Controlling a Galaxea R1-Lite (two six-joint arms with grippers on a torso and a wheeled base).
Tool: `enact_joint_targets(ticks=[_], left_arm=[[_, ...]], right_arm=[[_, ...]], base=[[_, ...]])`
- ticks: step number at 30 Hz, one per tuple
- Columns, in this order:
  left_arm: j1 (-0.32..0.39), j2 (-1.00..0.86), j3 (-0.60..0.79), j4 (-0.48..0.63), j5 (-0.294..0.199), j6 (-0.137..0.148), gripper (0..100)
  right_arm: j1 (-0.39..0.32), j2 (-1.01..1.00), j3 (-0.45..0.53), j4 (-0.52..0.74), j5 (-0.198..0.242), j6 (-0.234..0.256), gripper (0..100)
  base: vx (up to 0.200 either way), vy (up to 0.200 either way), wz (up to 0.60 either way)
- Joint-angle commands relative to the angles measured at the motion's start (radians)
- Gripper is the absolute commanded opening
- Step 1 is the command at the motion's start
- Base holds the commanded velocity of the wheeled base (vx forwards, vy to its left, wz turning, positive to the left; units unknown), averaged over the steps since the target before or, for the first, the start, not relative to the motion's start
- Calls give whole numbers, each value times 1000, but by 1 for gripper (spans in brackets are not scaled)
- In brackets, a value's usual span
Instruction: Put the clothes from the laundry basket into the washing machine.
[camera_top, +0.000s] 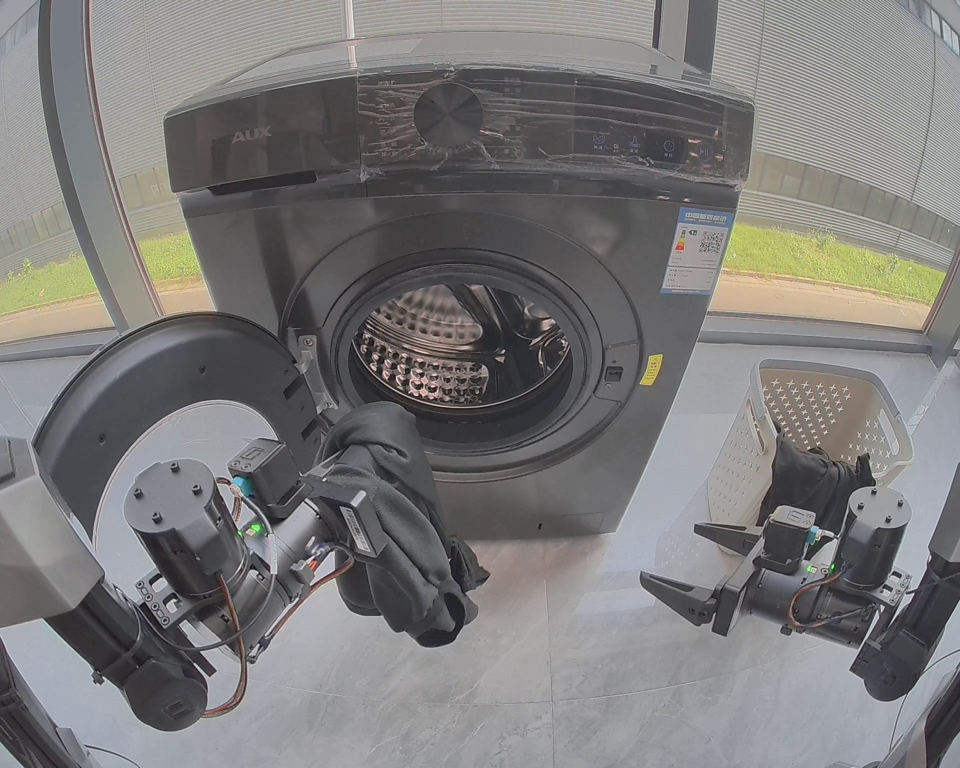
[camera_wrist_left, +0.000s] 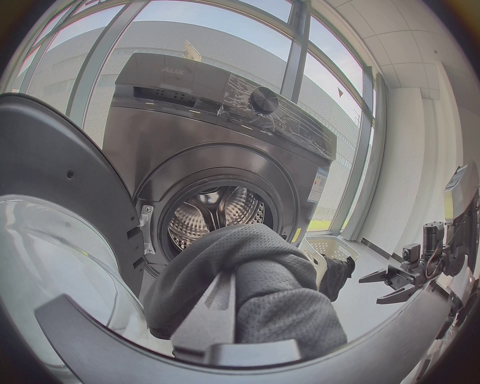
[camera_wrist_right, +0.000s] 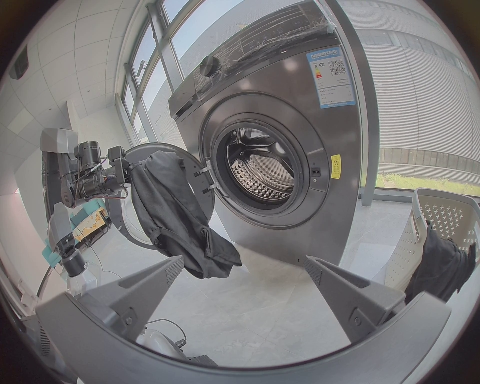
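Left gripper (camera_top: 348, 512), fingers clamped on a garment (camera_top: 410, 520), at 7 o'clock of the washer (camera_top: 480, 230); right gripper (camera_top: 672, 555), fingers wide, at 7 o'clock of the basket (camera_top: 742, 462).

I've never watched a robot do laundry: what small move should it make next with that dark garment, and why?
Probably lift the left gripper forward and up toward the drum. It is shut on the dark garment, which hangs just below the opening of the washing machine; the door stands wide open.
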Motion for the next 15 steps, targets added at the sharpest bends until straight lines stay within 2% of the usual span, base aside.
enact_joint_targets(ticks=[1, 2, 5, 8, 15], left_arm=[[3, -1, 7, -1, 2, -4, 0], [16, -3, 8, -1, -7, -6, 0], [22, 5, 11, -1, -5, -1, 0], [17, 23, 11, -3, 5, 11, 0], [8, 28, 13, -1, 4, 5, 0]], right_arm=[[-10, 0, 4, 0, 0, 1, 100], [-9, 1, 5, 0, 0, 1, 100], [-7, -3, 5, 0, -1, 1, 100], [-9, -5, 7, 0, -1, 1, 100], [-9, 0, 8, 0, 0, 1, 100]], base=[[0, 0, 0], [0, 0, 0], [200, 0, 0], [200, 200, 0], [0, 0, 0]])
